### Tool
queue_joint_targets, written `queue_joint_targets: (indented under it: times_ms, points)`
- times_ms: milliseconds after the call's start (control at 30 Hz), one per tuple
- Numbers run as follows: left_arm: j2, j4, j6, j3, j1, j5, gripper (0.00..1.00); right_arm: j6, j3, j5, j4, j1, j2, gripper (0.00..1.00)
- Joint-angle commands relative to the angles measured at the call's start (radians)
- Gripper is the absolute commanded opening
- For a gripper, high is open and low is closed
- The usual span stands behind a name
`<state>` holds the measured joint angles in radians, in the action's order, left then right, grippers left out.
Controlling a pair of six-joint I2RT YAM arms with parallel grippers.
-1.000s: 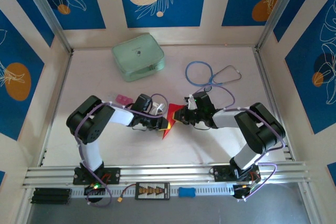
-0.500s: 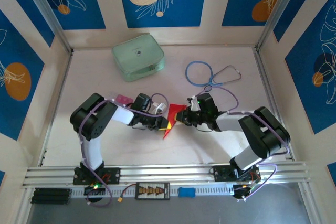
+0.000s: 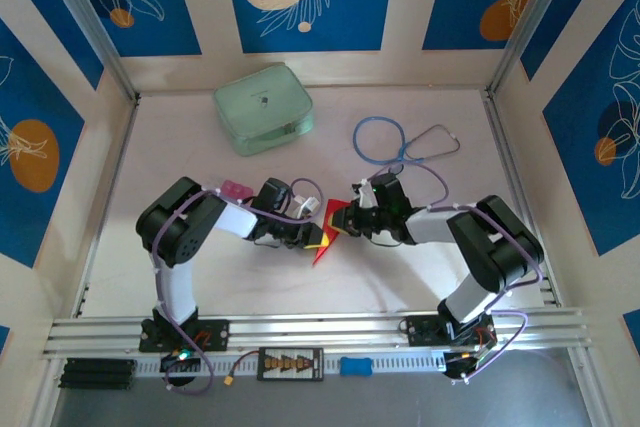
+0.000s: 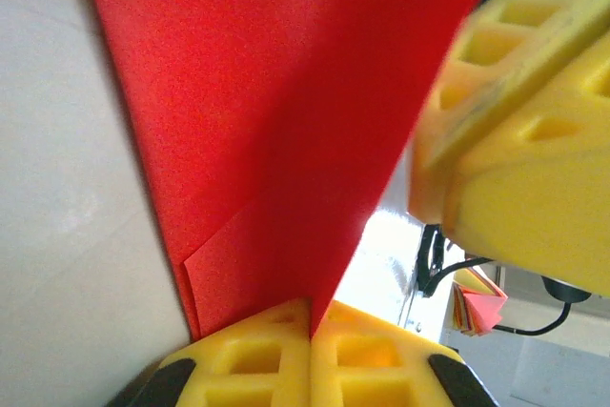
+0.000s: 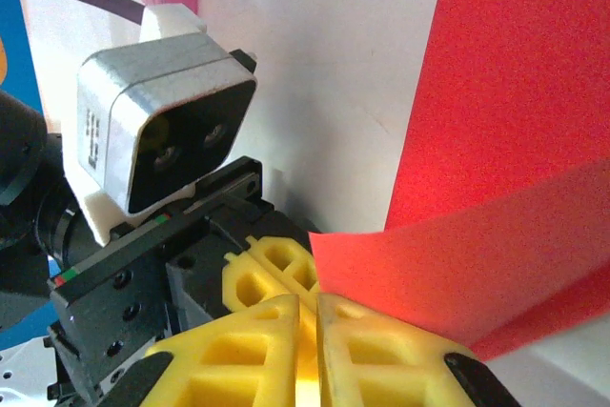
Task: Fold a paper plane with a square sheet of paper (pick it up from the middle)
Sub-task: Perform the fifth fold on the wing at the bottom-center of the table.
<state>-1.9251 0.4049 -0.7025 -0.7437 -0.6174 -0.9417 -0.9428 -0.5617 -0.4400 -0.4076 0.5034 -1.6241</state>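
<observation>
Top external: left gripper [image 3: 317, 238] clamps red paper plane [image 3: 323, 251].

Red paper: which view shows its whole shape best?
Top external: the paper shows whole, a pointed shape between the left gripper and right gripper. Left wrist shows a cropped close-up with a folded flap; right wrist, a curled edge at that gripper's part-open jaws.

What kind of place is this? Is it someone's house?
Probably a robot practice booth, not a house. The left arm and right arm are bolted to a metal rail, blue patterned panels wall in the table, and the left arm pinches one red paper sheet.
</observation>
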Motion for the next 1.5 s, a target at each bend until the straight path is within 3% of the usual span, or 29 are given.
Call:
queue_joint_targets:
  times_ms: [0,1000,1300,1467]
  points:
    - [-0.011,-0.098,0.024,0.015,-0.004,0.061,0.00,0.016,-0.020,-0.031,-0.010,-0.005,-0.032,0.14]
    - [-0.035,-0.267,0.046,-0.024,0.001,0.143,0.00,0.030,-0.053,-0.041,0.014,-0.034,-0.142,0.14]
    - [-0.028,-0.313,0.062,-0.030,0.004,0.175,0.00,0.026,-0.068,-0.002,0.098,-0.035,-0.186,0.14]
    - [0.007,-0.343,0.072,-0.024,0.000,0.178,0.13,0.032,-0.086,0.019,0.165,-0.035,-0.199,0.13]
